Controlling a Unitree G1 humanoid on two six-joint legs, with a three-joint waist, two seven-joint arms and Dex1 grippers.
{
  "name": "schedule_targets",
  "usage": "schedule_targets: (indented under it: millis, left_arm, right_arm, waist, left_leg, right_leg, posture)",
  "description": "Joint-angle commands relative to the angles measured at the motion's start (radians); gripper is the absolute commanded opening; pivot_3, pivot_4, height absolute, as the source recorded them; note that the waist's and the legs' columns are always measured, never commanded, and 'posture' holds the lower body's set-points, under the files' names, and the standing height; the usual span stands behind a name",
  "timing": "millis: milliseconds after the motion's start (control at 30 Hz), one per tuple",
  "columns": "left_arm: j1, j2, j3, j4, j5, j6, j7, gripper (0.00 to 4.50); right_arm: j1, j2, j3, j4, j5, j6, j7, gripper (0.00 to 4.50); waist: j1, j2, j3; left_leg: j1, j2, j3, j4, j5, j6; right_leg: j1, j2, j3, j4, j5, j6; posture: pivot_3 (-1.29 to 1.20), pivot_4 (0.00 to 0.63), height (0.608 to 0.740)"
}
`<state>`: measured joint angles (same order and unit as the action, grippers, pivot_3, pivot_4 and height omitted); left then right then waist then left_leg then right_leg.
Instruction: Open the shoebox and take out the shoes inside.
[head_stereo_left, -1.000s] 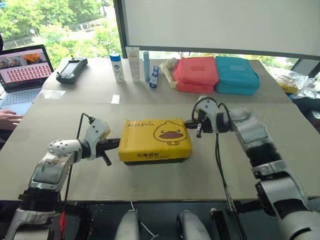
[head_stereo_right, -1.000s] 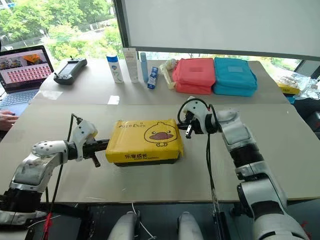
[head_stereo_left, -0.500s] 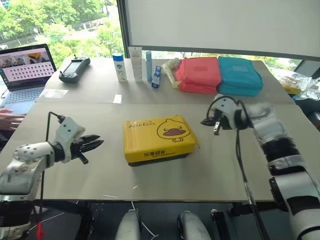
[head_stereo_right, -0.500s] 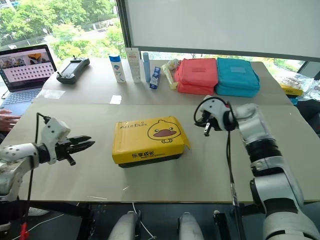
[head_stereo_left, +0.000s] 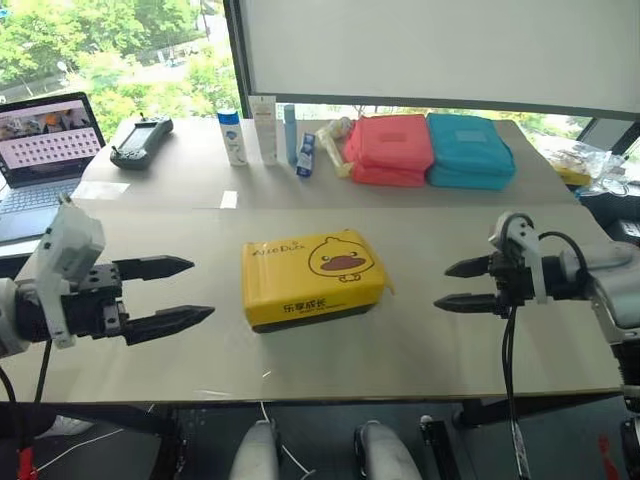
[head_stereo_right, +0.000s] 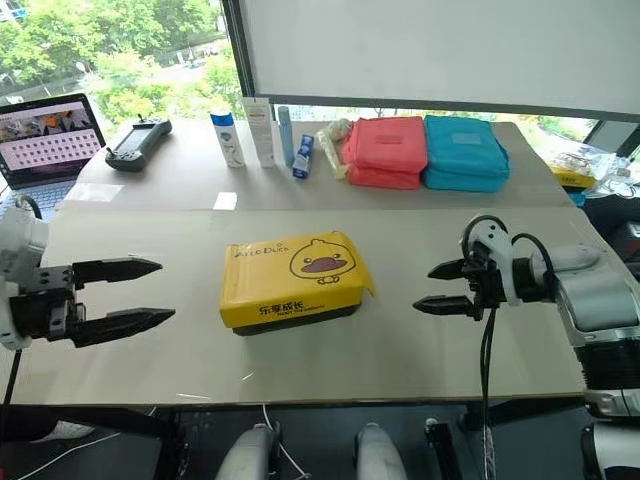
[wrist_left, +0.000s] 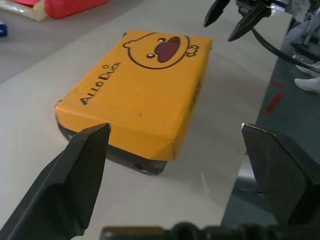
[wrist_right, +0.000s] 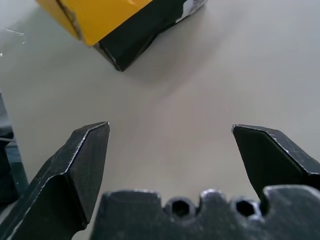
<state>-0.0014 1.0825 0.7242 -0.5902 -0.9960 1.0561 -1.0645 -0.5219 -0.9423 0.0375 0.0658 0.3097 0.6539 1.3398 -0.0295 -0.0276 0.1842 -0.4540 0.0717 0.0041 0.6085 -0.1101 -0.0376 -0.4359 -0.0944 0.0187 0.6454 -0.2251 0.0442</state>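
Between spread left fingers (head_stereo_left: 200, 314) and right fingers (head_stereo_left: 452, 301): closed shoebox (head_stereo_left: 312, 280), untouched.

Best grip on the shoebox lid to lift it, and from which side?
Both short ends of the yellow lid: left pincer and right pincer already flank the shoebox, open. The lid's skirt overhangs the dark base there, probably giving edges to lift.

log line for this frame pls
shoebox: lid on, untouched | left gripper: open, off to its left | right gripper: open, off to its right

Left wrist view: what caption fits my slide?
Closed yellow duck shoebox on the table, framed between open left gripper fingers.
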Motion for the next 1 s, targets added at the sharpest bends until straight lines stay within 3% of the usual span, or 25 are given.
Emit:
schedule_targets:
  millis: [33,133,267,500,733,1000]
  left_arm:
    - [0.011,0.082,0.103,-0.041,-0.036,0.039,-0.021,4.50]
    - [-0.016,0.147,0.155,-0.027,-0.091,0.086,-0.021,4.50]
    - [-0.036,0.212,0.201,-0.019,-0.100,0.116,-0.028,4.50]
    - [0.034,0.190,0.289,-0.056,-0.094,0.182,-0.043,4.50]
    - [0.342,0.061,0.440,-0.135,0.063,0.141,-0.152,4.50]
    - [0.394,-0.036,0.441,-0.199,0.018,0.108,-0.106,4.50]
  right_arm:
    - [-0.012,0.054,0.057,0.037,-0.052,-0.067,-0.052,4.42]
    - [-0.045,0.112,0.084,0.101,-0.069,-0.098,-0.070,3.69]
    - [-0.083,0.177,0.113,0.129,-0.061,-0.115,-0.059,2.34]
    - [-0.190,0.270,0.090,0.143,0.013,-0.058,-0.037,0.09]
    - [-0.325,0.337,0.022,0.206,0.116,-0.015,-0.032,0.09]
    - [-0.510,0.529,0.032,0.533,-0.035,-0.284,-0.264,0.09]
  waist:
    - [-0.005,-0.002,0.000]
    - [-0.009,-0.002,0.000]
    - [-0.009,-0.002,0.001]
    - [-0.014,-0.002,0.001]
    - [-0.014,-0.002,0.002]
    - [-0.016,-0.002,0.002]
  left_leg:
    - [0.000,0.000,0.000,0.000,0.000,0.000]
    - [0.000,0.000,0.000,0.000,0.000,-0.001]
    - [-0.005,-0.001,0.000,0.000,0.000,0.000]
    - [-0.005,0.001,0.000,-0.002,0.000,0.000]
    - [-0.004,0.002,0.000,-0.002,0.000,0.000]
    - [-0.003,0.005,0.001,-0.002,-0.001,-0.001]
  right_leg:
    - [-0.001,0.000,0.000,0.000,0.000,0.000]
    - [-0.003,0.000,-0.001,-0.002,0.000,0.000]
    - [-0.002,0.000,-0.001,-0.002,0.000,0.000]
    - [-0.003,0.002,-0.001,-0.001,0.000,0.000]
    - [-0.003,0.002,-0.001,-0.002,0.001,-0.001]
    - [-0.005,0.003,-0.004,-0.003,0.003,-0.004]
  posture:
    - [0.00,0.150,0.715]
    - [0.00,0.150,0.715]
    - [0.00,0.150,0.715]
    - [0.00,0.150,0.715]
    - [0.00,0.150,0.715]
    - [0.00,0.150,0.715]
